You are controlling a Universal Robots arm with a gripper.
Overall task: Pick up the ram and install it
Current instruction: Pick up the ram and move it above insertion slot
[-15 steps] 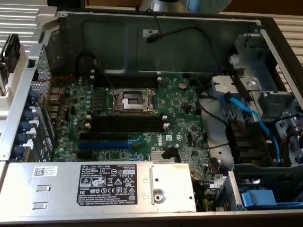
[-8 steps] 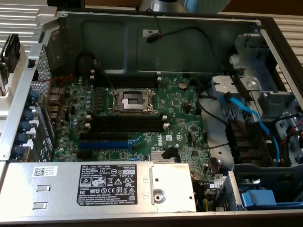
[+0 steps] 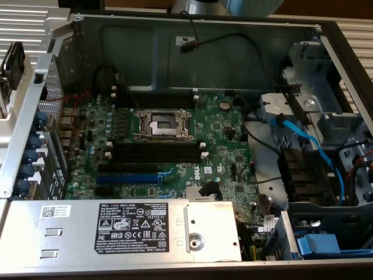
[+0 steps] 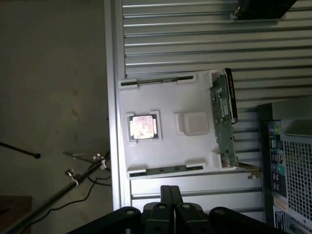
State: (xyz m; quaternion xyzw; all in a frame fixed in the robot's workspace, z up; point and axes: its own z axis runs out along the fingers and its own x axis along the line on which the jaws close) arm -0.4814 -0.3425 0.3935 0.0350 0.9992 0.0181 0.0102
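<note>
ram: thin dark stick (image 4: 165,170), on edge in the tray's rim slot nearest the claw; second stick (image 4: 156,81) in the opposite rim slot
tray: white (image 4: 165,102), on the ribbed metal surface (image 4: 195,39) beside the PC case (image 4: 287,161); also carries a CPU (image 4: 143,126) and a green card (image 4: 223,117) on edge
claw: (image 4: 170,187) fingers pressed together, gripping nothing, near the ram's side of the tray
motherboard: (image 3: 221,146) black memory slots (image 3: 154,153) unfilled

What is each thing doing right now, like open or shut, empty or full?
gripper: shut, holding nothing.
ram nearest the gripper: lying in the white tray, not picked up.
other ram: lying in the tray too.
memory slots: empty.
blue expansion slots: empty.
computer case: open, its inside showing.
</note>
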